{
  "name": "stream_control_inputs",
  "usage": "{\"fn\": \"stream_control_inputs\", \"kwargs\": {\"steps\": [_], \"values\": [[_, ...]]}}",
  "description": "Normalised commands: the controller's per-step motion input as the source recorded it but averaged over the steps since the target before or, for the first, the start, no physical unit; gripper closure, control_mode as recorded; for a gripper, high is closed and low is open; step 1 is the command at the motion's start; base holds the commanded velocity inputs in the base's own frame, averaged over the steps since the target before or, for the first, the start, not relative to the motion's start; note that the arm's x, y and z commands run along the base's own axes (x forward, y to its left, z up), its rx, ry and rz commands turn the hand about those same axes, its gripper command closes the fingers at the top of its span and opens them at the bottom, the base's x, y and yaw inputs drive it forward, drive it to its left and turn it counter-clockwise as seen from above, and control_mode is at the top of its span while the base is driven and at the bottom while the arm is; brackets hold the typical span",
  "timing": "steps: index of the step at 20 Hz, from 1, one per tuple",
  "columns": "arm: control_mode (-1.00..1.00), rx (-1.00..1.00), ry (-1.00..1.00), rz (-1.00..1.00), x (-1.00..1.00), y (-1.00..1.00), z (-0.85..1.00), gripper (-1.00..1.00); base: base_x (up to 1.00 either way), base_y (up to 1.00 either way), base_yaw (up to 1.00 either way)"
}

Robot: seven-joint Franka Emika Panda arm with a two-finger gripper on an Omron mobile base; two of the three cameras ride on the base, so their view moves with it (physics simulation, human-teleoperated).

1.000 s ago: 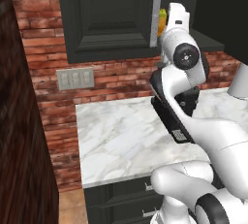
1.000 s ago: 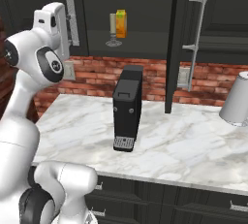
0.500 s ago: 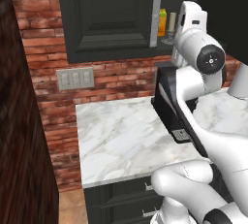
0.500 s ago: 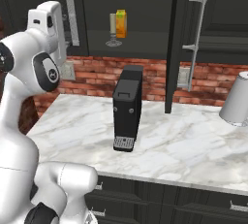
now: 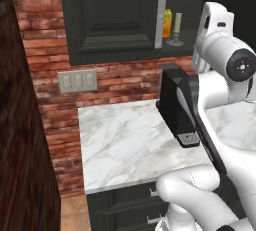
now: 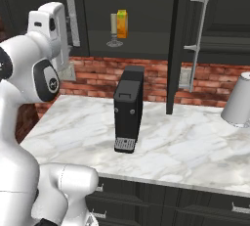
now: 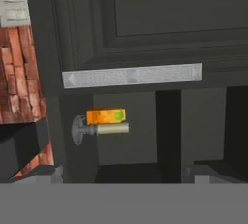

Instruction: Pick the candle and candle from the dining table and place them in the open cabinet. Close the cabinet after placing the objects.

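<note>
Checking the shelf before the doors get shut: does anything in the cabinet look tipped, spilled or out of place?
Nothing stands out. The cream-coloured candle stands upright on the cabinet shelf beside the orange carton, also upright. Only one candle is visible there.

**Surroundings noted apart from the task**

A black box-shaped appliance (image 6: 128, 110) is seen upright on the marble worktop (image 6: 195, 142), near its middle, with a small grey grille panel low on its front. The same appliance (image 5: 177, 106) is partly covered in the left base view. A red brick wall (image 5: 45, 50) is seen behind the worktop, and a grey switch plate (image 5: 77, 81) is set into it. A pale grey kettle-like vessel (image 6: 238, 107) stands at the worktop's right edge. An amber-orange carton (image 6: 122, 24) is seen on the dark shelf. Dark drawers (image 6: 195, 205) are noted below the worktop.
</note>
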Motion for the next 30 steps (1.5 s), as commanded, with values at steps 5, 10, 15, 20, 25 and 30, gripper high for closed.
{"fn": "stream_control_inputs", "kwargs": {"steps": [5,10,15,20,25,30], "values": [[-1.00,0.00,0.00,0.02,-0.30,-0.33,0.00,-1.00,0.00,0.00,0.00],[-1.00,0.00,0.00,0.01,-0.37,-0.34,0.00,-1.00,0.00,0.00,0.00],[-1.00,0.00,0.00,0.00,-0.43,-0.35,0.00,-1.00,0.00,0.00,0.00],[-1.00,0.00,0.00,0.00,-0.44,-0.44,0.00,-1.00,0.00,0.00,0.00],[-1.00,0.00,0.00,0.04,-0.40,-0.38,0.00,-1.00,0.00,0.00,0.00],[-1.00,0.00,0.00,0.05,-0.38,-0.31,0.00,-1.00,0.00,0.00,0.00]]}}
